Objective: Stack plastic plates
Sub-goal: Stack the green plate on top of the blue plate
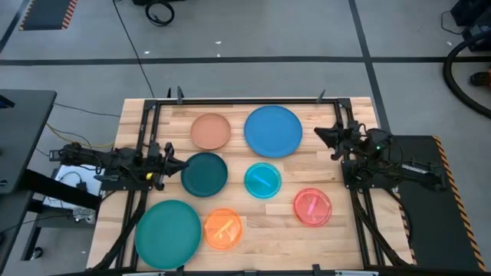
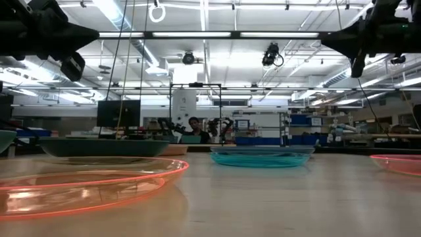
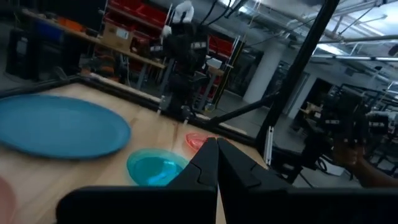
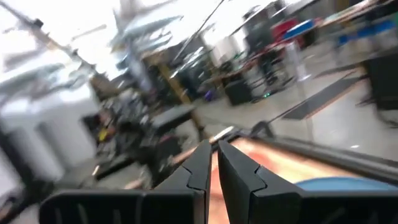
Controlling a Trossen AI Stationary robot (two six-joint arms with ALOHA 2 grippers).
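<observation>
Here the closed left claw (image 1: 175, 164) hovers just beside the dark teal plate (image 1: 205, 174)

Both dark arms reach in from opposite sides of the bench and hang above it, holding nothing. The left gripper (image 1: 175, 165) points toward the middle, its jaws pressed together with no gap. The right gripper (image 1: 322, 135) sits at the far right side, angled inward, its jaws likewise closed and empty.
</observation>
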